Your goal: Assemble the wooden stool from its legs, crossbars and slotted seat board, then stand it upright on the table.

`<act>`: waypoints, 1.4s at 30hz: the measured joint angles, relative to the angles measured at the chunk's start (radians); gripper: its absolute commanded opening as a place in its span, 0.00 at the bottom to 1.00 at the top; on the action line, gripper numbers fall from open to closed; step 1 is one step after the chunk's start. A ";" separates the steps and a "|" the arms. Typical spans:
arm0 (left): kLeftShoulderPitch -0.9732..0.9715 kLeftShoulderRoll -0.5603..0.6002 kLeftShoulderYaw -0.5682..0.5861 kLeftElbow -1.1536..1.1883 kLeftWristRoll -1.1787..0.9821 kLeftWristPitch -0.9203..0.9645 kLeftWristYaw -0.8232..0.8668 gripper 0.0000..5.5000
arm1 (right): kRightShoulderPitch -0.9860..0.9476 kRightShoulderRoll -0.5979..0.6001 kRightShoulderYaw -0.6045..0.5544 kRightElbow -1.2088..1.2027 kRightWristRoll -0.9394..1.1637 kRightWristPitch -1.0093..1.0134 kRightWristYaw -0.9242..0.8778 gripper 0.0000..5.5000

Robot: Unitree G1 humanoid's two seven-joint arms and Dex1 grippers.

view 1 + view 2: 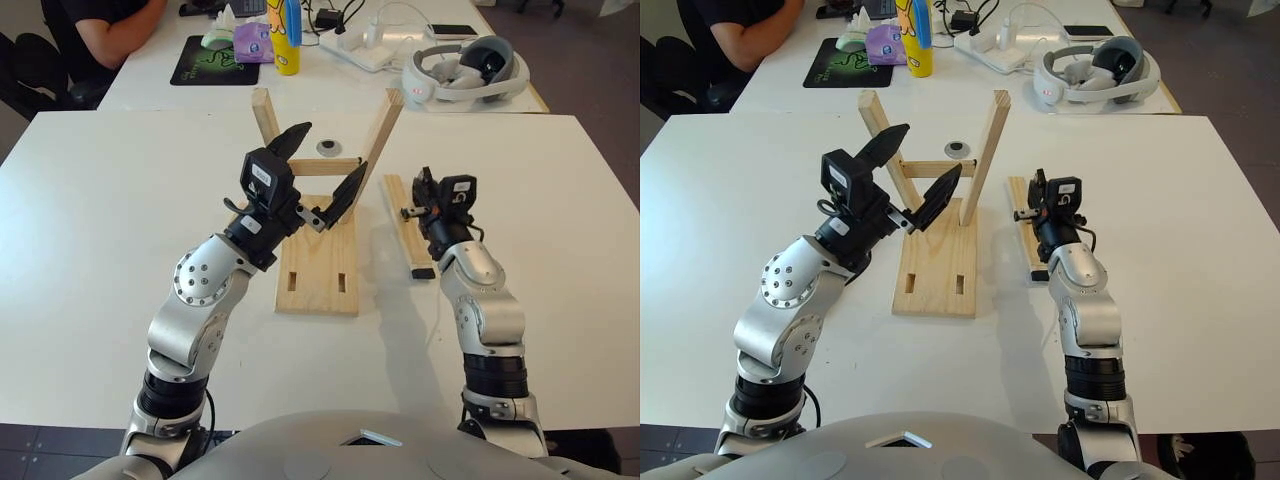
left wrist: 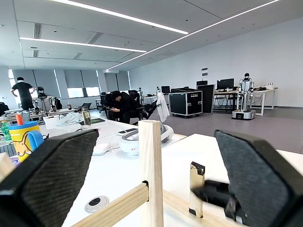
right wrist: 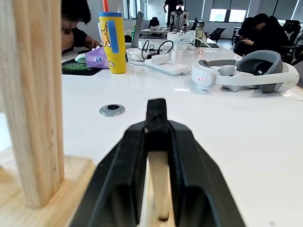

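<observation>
The slotted seat board lies flat mid-table. Two legs stand tilted apart in its far end, joined by a crossbar. My left gripper hangs open above the board, close to the crossbar, holding nothing. In the left wrist view its pads stand wide either side of one leg. Right of the board lies a loose wooden piece. My right gripper is low over the table, shut on a short wooden bar above that wooden piece.
A round cable grommet is set in the tabletop behind the legs. On the far table are a yellow bottle, a black mouse pad, a white headset and a seated person's arm. Bare table lies left and right.
</observation>
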 measured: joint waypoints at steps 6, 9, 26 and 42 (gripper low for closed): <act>0.012 -0.009 -0.001 0.011 0.015 -0.016 0.007 0.82 | 0.001 -0.002 -0.011 -0.003 0.002 0.014 0.013 0.41; 0.018 -0.016 -0.002 0.011 0.023 -0.023 0.010 0.82 | -0.006 -0.011 -0.015 -0.031 0.007 0.021 0.027 0.49; 0.051 -0.050 -0.023 0.028 0.080 -0.082 0.045 0.82 | -0.344 -0.076 -0.180 -0.110 0.161 0.047 0.055 0.28; 0.014 -0.057 -0.030 0.059 0.079 -0.079 0.017 0.82 | -0.367 -0.029 -0.121 0.169 0.109 -0.172 0.068 0.00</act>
